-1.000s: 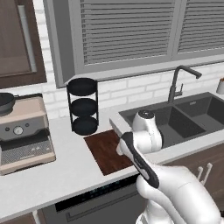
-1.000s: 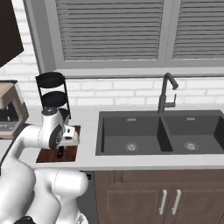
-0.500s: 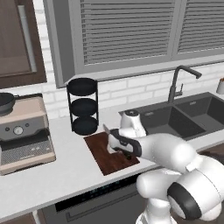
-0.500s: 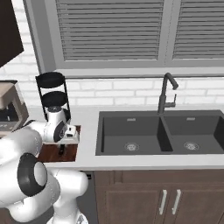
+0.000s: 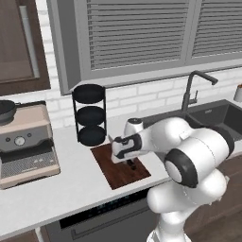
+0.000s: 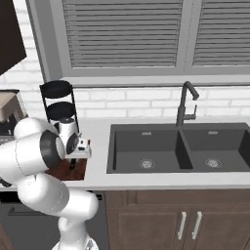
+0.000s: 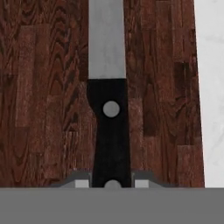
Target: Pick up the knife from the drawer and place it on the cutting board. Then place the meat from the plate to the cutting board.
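Observation:
The knife [image 7: 108, 87], with its silver blade and black handle, lies lengthwise over the dark reddish-brown cutting board [image 7: 43, 96]. My gripper [image 7: 111, 183] is shut on the rear of the handle, one fingertip on each side. In the left base view my gripper [image 5: 131, 162] hangs low over the cutting board [image 5: 113, 172], beside the black rack. The right base view has my gripper [image 6: 73, 163] just above the cutting board [image 6: 63, 171]. I cannot tell whether the knife touches the wood. The meat, the plate and the drawer are out of view.
A black three-tier rack [image 5: 89, 116] stands right behind the board. A coffee machine [image 5: 26, 144] sits at the left on the white counter [image 5: 61, 189]. To the right lie the double sink [image 6: 180, 149] and its dark faucet [image 6: 187, 102].
My arm has swung left and down, lowering the knife over the cutting board. The gripper has stayed shut.

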